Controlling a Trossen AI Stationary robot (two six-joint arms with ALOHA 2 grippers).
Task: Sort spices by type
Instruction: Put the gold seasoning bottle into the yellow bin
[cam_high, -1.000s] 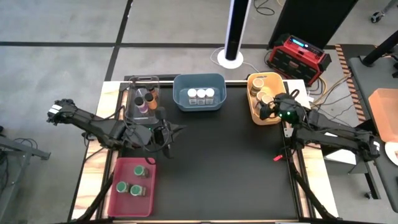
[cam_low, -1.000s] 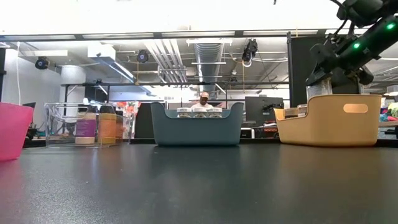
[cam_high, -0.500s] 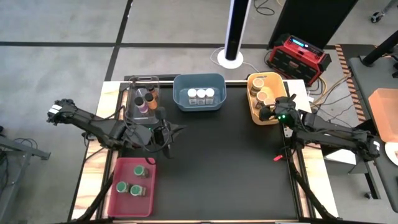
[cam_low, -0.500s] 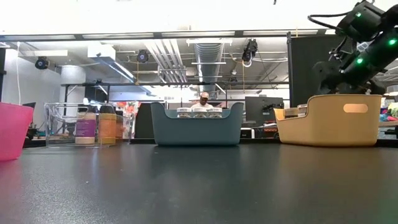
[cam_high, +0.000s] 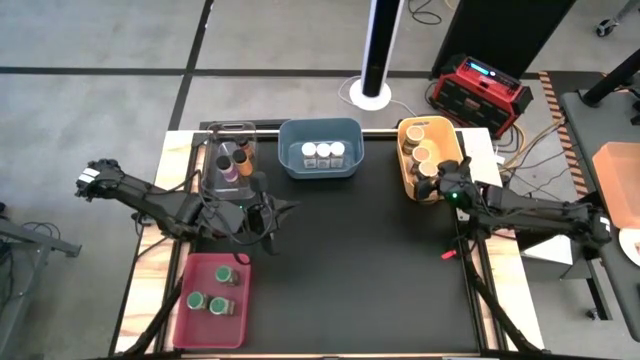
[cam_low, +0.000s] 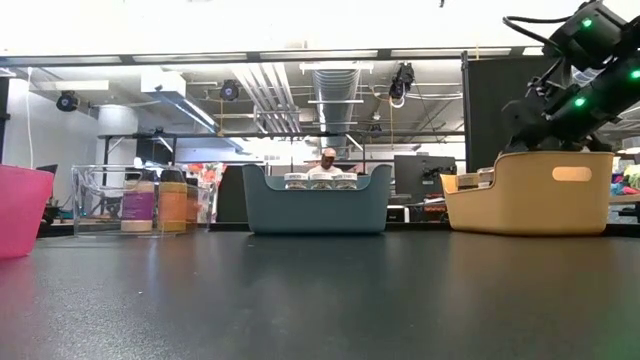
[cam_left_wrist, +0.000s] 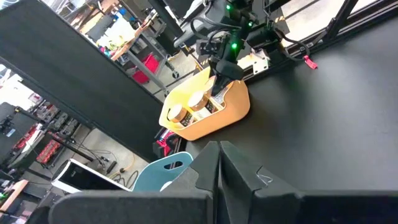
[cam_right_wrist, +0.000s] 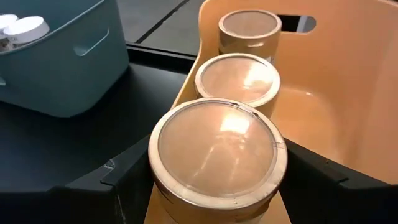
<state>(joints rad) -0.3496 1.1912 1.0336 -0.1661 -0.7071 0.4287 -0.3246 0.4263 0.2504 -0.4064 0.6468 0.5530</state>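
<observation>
**Right tool holds a tan-lidded jar over the yellow bin**

High view: the right tool (cam_high: 437, 184) sits at the near end of the yellow bin (cam_high: 405, 160), at the bench's (cam_high: 350, 260) far right. Two tan-lidded jars (cam_high: 421, 155) stand upright in that bin, lids facing up, in a row running away from the tool. The blue bin (cam_high: 320, 170) holds three white-lidded jars (cam_high: 323, 152) side by side. The clear bin (cam_high: 215, 160) holds three jars with dark lids. The red bin (cam_high: 200, 325) at the near left holds three green-lidded jars (cam_high: 218, 305). The left tool (cam_high: 268, 215) waits just in front of the clear bin.

Low view: the right tool (cam_low: 525, 135) hangs over the yellow bin's (cam_low: 530, 195) rim. The jars in the clear bin (cam_low: 90, 200) stand upright, long axes vertical; one carries a purple label (cam_low: 137, 208).

Left wrist view: the left tool's fingers (cam_left_wrist: 211, 171) lie pressed together, holding nothing. Beyond them the yellow bin (cam_left_wrist: 211, 118) shows its tan lids.

Right wrist view: the right tool's fingers (cam_right_wrist: 127, 171) are clamped on either side of a held jar (cam_right_wrist: 217, 152), upright, its round tan lid glossy. It is in line with the two other tan-lidded jars (cam_right_wrist: 237, 78) in the yellow bin (cam_right_wrist: 329, 93).
</observation>
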